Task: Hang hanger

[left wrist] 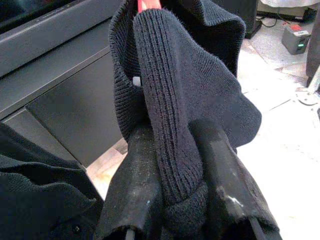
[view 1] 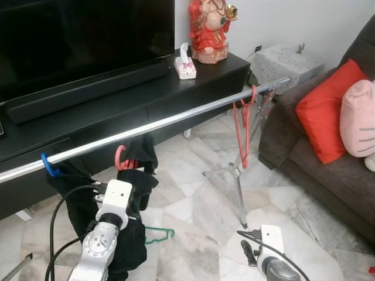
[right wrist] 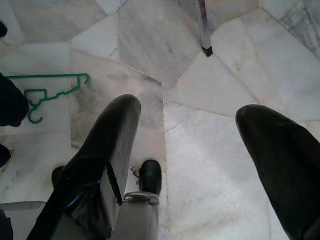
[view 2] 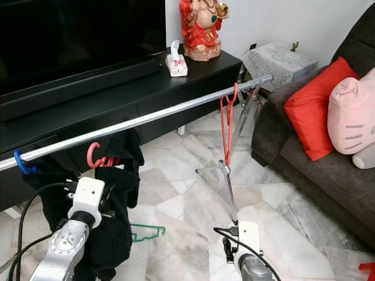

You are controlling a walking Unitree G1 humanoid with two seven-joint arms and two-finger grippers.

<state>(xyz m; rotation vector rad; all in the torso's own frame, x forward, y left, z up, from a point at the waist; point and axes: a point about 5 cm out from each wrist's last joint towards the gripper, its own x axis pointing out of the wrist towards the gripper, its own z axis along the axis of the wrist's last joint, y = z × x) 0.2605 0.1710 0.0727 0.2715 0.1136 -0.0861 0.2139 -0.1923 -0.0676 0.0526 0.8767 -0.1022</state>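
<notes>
The left gripper point(left wrist: 172, 200) had its two black fingers point(left wrist: 135, 190) clamped on a fold of the black knitted garment point(left wrist: 175, 100), which hung from the red hanger point(view 1: 124, 159). That hanger's hook was still off the chrome rail point(view 1: 176, 120), just below it, so the grip probably served to hold up the garment and its hanger.

Beside it, toward the robot's left, a blue hanger point(view 1: 49, 165) carried another dark garment point(view 1: 73, 196) on the rail. Toward the right end of the rail, near the stand's leg point(view 1: 240, 196), an empty red hanger point(view 1: 245, 126) dangled freely, well apart from the clothed ones.

The right gripper point(right wrist: 195, 165) hung low over the marble floor point(right wrist: 210, 165), its fingers spread wide and holding nothing, likely kept out of the way as the left arm worked. A green hanger point(right wrist: 47, 92) lay flat on the floor near the garments' lower edge.

Behind the rail stood the black TV desk point(view 1: 176, 88), with a tissue box point(view 1: 185, 63) and a red figurine point(view 1: 208, 29) on it. The hanging step was not yet finished, with the hook still to go over the rail before the release.
</notes>
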